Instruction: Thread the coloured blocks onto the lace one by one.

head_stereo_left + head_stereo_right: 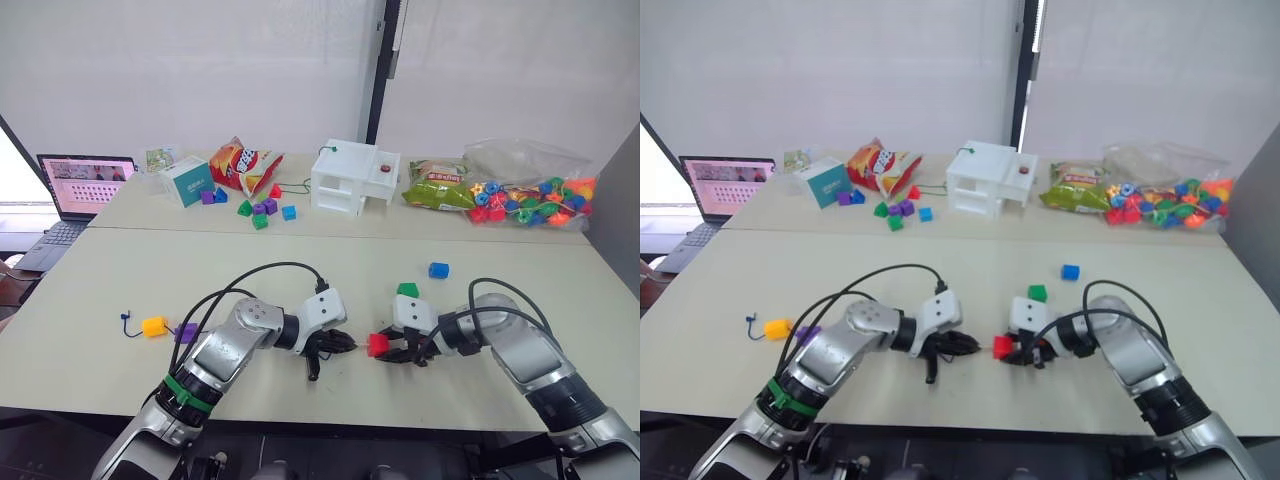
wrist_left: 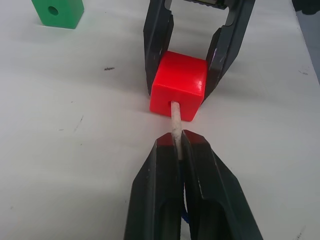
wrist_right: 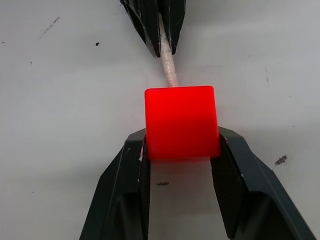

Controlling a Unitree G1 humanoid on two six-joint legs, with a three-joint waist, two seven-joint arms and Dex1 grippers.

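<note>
The red block (image 3: 182, 121) is held between the two black fingers of the right gripper (image 2: 185, 87), which is closed on its two opposite sides, low over the white table (image 1: 300, 270) near its front edge. The lace (image 2: 175, 128) is held by its stiff pale tip in the left gripper (image 2: 178, 145), whose fingers are pressed together around it. The pale tip is seen entering the hole in the side of the red block that faces the left gripper. The two grippers are placed facing each other, very close, with only the short piece of the tip between them.

The dark-blue part of the lace is seen between the left fingers (image 2: 155, 200) in the left wrist view. Farther to the robot's left, the yellow-orange block (image 1: 153, 326) and the purple block (image 1: 186, 332) are found side by side on the table, with a short dark end of the cord just beside the yellow-orange one. The green block (image 1: 407, 290) lies just behind the right gripper, and the blue block (image 1: 438, 270) is a little farther back and to the right.

At the far side of the table a laptop (image 1: 80, 186), a white box (image 1: 354, 178), snack bags (image 1: 243, 164) and a clear bag of many coloured beads (image 1: 528, 198) are placed.
</note>
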